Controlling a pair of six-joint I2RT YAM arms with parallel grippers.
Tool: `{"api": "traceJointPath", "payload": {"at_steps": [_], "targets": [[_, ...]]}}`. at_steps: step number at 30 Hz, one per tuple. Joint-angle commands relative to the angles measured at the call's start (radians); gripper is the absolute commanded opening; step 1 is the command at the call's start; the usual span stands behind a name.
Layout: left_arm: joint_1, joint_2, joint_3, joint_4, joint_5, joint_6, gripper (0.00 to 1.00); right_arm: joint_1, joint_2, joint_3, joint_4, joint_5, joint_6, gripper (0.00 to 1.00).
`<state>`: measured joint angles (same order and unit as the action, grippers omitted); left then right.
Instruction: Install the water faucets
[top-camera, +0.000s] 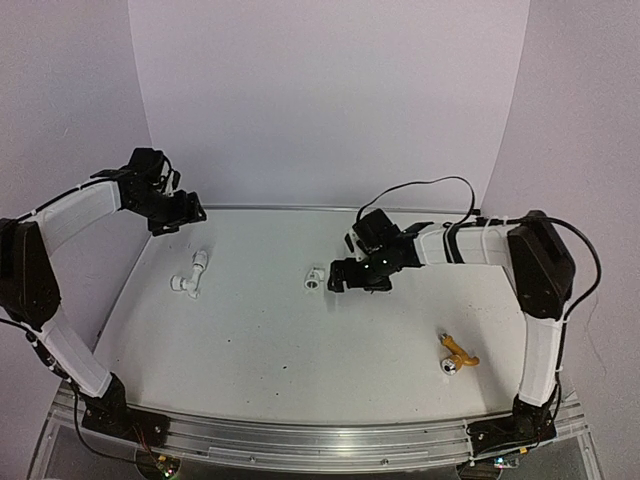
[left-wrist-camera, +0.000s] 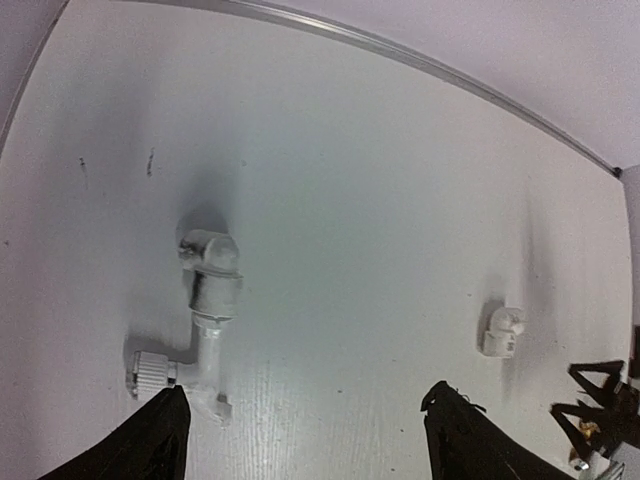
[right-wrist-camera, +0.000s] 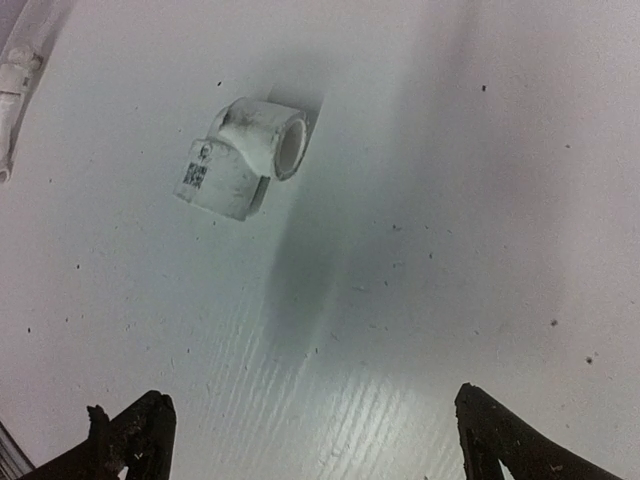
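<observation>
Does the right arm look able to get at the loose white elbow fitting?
Probably yes: the right end effector hovers open right beside the elbow fitting, only bare table between them, nothing blocking.

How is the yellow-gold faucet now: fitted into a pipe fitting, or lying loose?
Loose. The yellow-gold faucet lies alone on the table, well apart from the free white fitting; nothing touches it.

The white counter (top-camera: 300, 340) carries a white faucet (left-wrist-camera: 207, 360) at left, end to end with an elbow fitting (left-wrist-camera: 210, 250). A second elbow fitting (top-camera: 315, 278) lies mid-counter. A yellow-gold faucet (top-camera: 458, 354) lies near the right.
</observation>
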<state>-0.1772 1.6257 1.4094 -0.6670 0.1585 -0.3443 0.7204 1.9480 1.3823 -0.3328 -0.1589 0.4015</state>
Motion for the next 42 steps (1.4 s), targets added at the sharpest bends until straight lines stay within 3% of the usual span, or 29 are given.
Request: {"api": "traceJointPath", "payload": {"at_steps": [1,6,17,24,30,32,35,38,42], "targets": [[-0.060,-0.098,-0.071,0.093,0.128,-0.034,0.84,0.018,0.179,0.193,0.005,0.009,0.173,0.96],[-0.117,-0.142,-0.108,0.117,0.157,-0.048,0.84,0.084,0.368,0.383,0.011,0.151,0.233,0.90],[-0.137,-0.251,-0.178,0.142,0.198,-0.057,0.85,0.128,0.454,0.424,0.040,0.339,0.277,0.67],[-0.138,-0.283,-0.185,0.149,0.194,-0.069,0.85,0.130,0.450,0.401,0.041,0.382,0.215,0.38],[-0.137,-0.294,-0.215,0.200,0.274,-0.119,0.85,0.129,0.348,0.271,0.205,0.301,-0.040,0.09],[-0.138,-0.285,-0.242,0.258,0.365,-0.169,0.84,0.127,0.272,0.202,0.275,0.249,-0.187,0.01],[-0.145,-0.282,-0.313,0.432,0.546,-0.303,0.84,0.126,0.132,0.035,0.395,0.105,-0.374,0.00],[-0.176,-0.261,-0.413,0.740,0.712,-0.483,0.84,0.127,-0.055,-0.132,0.503,-0.113,-0.573,0.00],[-0.264,-0.180,-0.399,0.857,0.765,-0.563,0.84,0.128,-0.191,-0.214,0.507,-0.210,-0.640,0.00]]}}
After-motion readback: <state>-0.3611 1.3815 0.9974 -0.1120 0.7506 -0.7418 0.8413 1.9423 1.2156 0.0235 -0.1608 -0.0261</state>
